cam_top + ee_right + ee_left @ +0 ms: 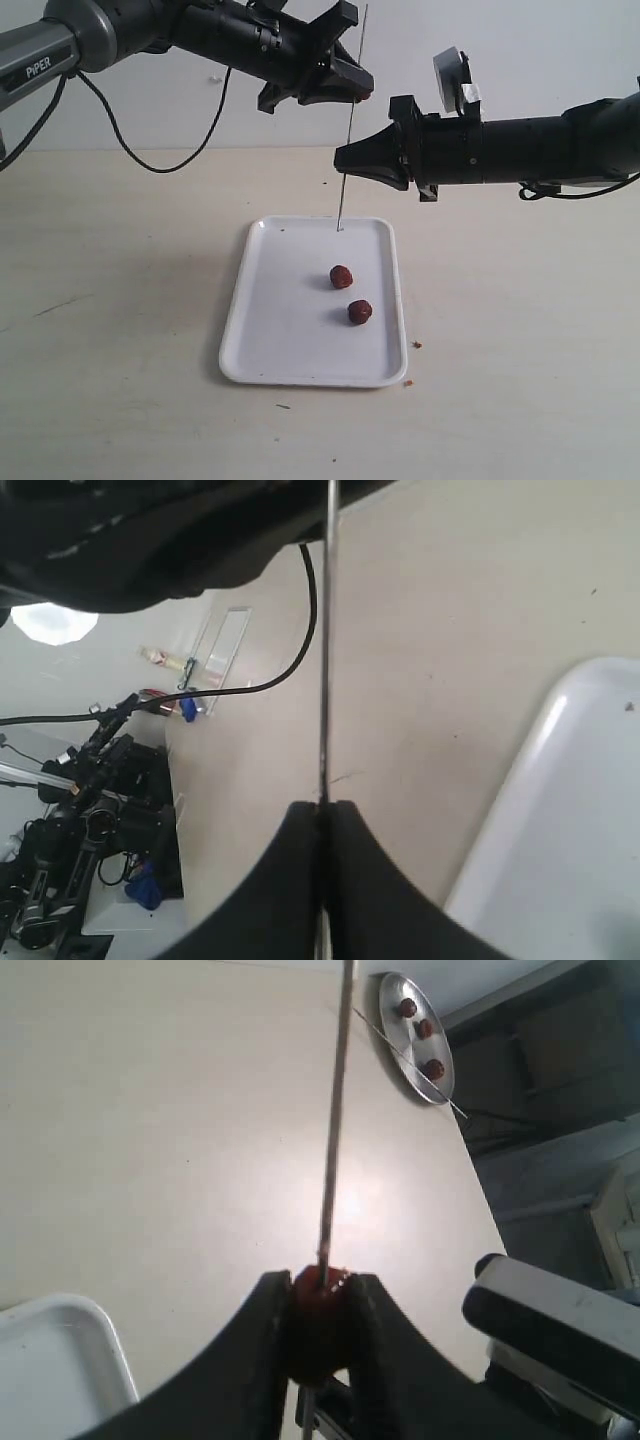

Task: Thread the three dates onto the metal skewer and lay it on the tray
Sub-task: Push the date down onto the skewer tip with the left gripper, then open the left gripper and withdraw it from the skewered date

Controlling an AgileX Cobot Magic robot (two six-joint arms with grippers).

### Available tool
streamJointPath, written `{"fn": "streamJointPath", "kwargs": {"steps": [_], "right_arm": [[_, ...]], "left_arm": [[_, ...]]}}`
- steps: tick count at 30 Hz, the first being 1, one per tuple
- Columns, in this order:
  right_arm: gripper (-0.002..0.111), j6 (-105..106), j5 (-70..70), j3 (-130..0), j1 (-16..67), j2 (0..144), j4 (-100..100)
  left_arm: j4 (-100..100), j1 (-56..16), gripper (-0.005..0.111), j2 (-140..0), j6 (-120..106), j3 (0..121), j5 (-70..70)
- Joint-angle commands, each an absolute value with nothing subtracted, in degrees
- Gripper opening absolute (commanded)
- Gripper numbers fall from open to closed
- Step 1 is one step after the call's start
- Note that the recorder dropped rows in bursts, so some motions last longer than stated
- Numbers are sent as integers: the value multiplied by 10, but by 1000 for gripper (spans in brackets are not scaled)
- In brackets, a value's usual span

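Exterior view: the right arm's fingers (352,157) are pressing together on the metal skewer (347,190), holding it upright over the far end of the tray (270,340), its tip reaching down to the rim there. Higher above the tray, the left arm's fingers (262,1340) are clamping the first date (318,1295), which the skewer appears to be piercing; likely one arm is steadying the rod while the other is pushing fruit along. A second date (341,276) and a third date (359,311) are lying on the tray, waiting.
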State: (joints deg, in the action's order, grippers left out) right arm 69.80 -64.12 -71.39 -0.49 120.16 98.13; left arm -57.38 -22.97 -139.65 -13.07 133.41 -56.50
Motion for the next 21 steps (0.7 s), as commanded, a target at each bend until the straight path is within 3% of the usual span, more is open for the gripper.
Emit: {"fn": "streamJointPath", "kwargs": {"steps": [1,3,4,6,15,18,21], "right_arm": [[0,707,-641,-720,-7,1201,999],[0,708,-643,-720,-7,1201,999],[0,708,-643,-720,-7,1201,999],[0,708,-645,-720,-7,1201,999],[0,704,-643,-720,-7,1201,999],[0,703,-634,-720,-7,1201,999],[0,695,-633,-720,-15,1201,999]], "left_arm": [[-572,-235,21,-1395,-133,1335,-576],[-572,-235,28,-1395,-133,1335,-576],[-572,-235,40,-1395,-133,1335,-576],[-572,-235,54,-1395,-133,1335,-574],[-572,-235,56,-1395,-142,1335,-576],[-574,-234,66,-1395,-144,1335,-586],[-572,-234,66,-1394,-147,1335,-597]]}}
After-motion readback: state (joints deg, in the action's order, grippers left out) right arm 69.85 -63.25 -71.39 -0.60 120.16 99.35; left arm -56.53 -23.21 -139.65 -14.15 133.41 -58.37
